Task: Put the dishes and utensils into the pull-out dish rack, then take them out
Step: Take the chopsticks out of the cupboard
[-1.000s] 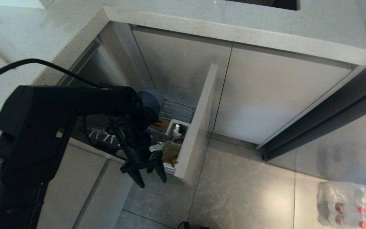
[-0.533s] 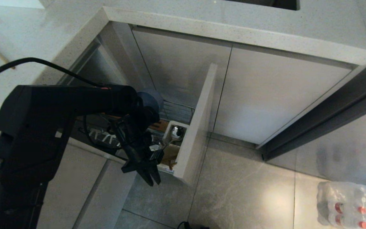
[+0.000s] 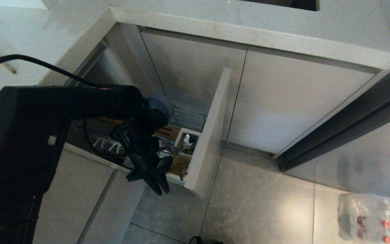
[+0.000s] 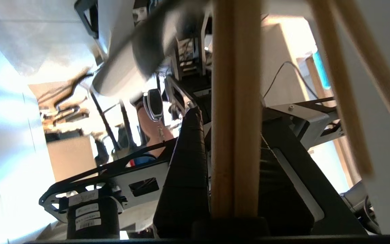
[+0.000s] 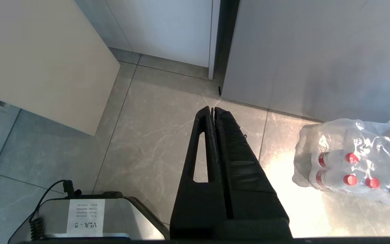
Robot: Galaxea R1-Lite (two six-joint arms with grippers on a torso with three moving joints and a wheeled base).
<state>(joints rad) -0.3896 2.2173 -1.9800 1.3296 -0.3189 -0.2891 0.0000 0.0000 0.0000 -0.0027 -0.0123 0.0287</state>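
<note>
Left gripper (image 3: 159, 188) sits at the front corner of the pull-out rack (image 3: 190, 117), just behind its front panel (image 3: 212, 135). Its fingers (image 4: 185, 176) are drawn together and clamped across two upright chopsticks side by side, which fill the gap between them in the left wrist view. Two more chopsticks lean at the right of that view, apart from the clamped pair.

The step in hand appears to be lifting the chopsticks out of the rack. Proceed as follows:

1. Confirm the hold. If the leaning sticks are loose, expect them to tip or drop as you lift.
2. Raise the gripper straight up along the line of the clamped sticks. Do not swing sideways until the lower ends clear the wire.
3. Keep clear of the white cup (image 3: 182, 144) and the spoon (image 3: 189, 139) standing in it, both just beyond the gripper.
4. Avoid brushing the front panel, since the rack may roll on contact.

Right gripper (image 5: 212, 110) hangs parked over the floor, its fingers pressed together. Leave it there.
</note>
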